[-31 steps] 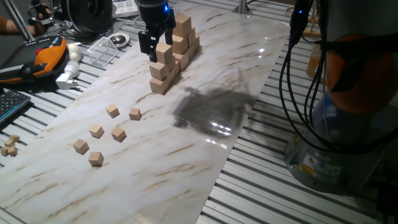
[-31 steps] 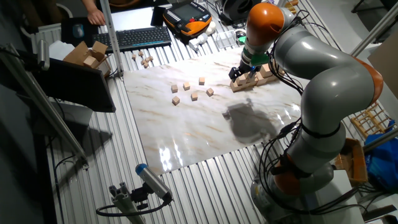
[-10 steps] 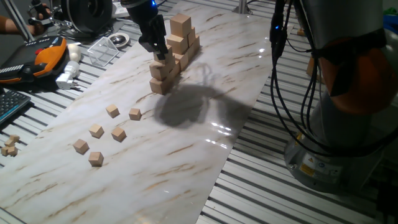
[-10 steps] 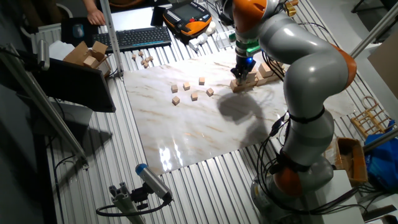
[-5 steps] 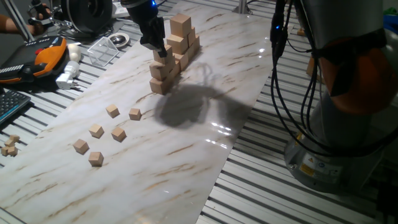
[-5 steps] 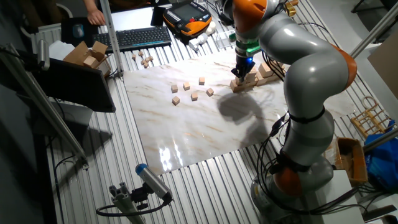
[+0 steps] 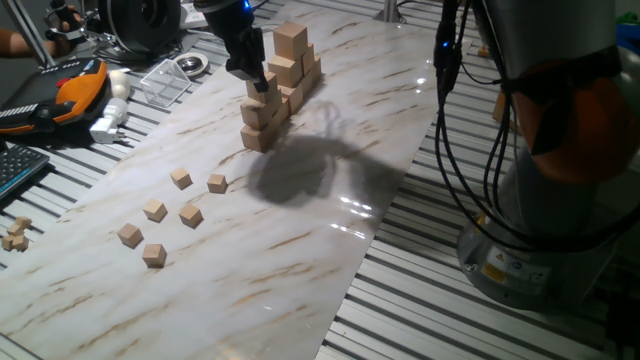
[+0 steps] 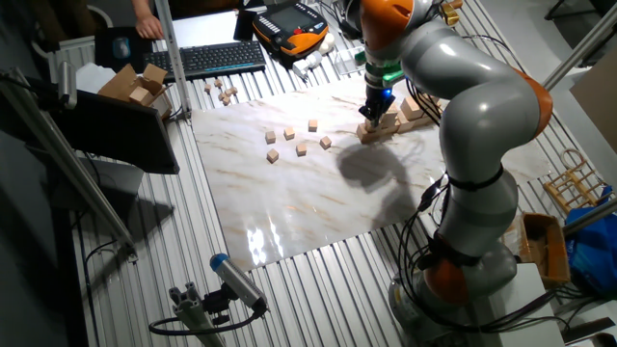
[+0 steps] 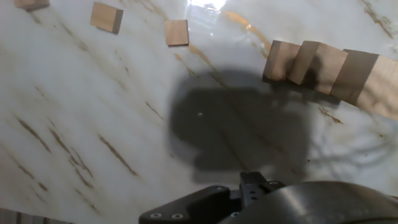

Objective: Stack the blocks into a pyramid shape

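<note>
Six small light-wood blocks lie loose and apart on the marble board, none stacked: one (image 7: 180, 178), another (image 7: 217, 183), and several more toward the near left, such as (image 7: 154, 255). They show in the other fixed view (image 8: 302, 148), and three in the hand view (image 9: 107, 17). No pyramid shape is in view. My gripper (image 7: 252, 74) hangs at the low end of the staircase stack of larger cubes (image 7: 285, 70), far from the small blocks. It also shows in the other fixed view (image 8: 376, 113). Its fingers are too dark and small to read, and the hand view shows only parts of them.
The larger cubes (image 9: 311, 61) sit at the hand view's upper right. An orange pendant (image 7: 75, 88), a clear box (image 7: 165, 78) and a keyboard (image 7: 15, 165) lie left of the board. A few tiny blocks (image 7: 15, 235) lie off the board's left edge.
Since three seconds ago the arm has swung round and the gripper has turned at the stack. The gripper has also closed.
</note>
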You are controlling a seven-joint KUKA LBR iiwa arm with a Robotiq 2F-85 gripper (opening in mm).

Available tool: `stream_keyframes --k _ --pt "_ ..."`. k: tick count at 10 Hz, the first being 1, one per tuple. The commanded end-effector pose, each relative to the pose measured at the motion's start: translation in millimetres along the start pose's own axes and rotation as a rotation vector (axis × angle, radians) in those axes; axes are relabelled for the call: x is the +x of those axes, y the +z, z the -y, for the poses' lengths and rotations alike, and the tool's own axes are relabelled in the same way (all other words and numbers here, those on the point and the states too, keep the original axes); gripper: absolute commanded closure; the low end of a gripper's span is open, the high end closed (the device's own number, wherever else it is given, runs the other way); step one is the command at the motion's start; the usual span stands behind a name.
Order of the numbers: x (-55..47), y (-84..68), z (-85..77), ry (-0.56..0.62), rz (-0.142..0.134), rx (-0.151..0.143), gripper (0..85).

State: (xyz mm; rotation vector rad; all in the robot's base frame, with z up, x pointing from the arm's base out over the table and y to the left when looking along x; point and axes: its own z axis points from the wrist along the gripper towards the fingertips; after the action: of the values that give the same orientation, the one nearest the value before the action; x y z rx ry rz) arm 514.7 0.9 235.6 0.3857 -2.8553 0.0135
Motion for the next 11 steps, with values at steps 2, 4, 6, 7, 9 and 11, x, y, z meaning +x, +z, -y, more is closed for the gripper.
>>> stream_keyframes --k 2,4,6,7,9,11 --pt "0.1 0.0 0.1 0.058 0.100 0.003 85.0" --pt "0.1 0.0 0.1 0.078 0.091 -0.062 85.0" --pt "0.1 0.0 0.1 0.121 0.110 -0.017 85.0" --pt "0.1 0.0 0.1 0.136 0.107 -0.021 85.0" --pt "0.1 0.0 0.1 0.136 0.110 -0.076 85.0" --pt "0.1 0.0 0.1 0.116 0.160 -0.079 85.0"
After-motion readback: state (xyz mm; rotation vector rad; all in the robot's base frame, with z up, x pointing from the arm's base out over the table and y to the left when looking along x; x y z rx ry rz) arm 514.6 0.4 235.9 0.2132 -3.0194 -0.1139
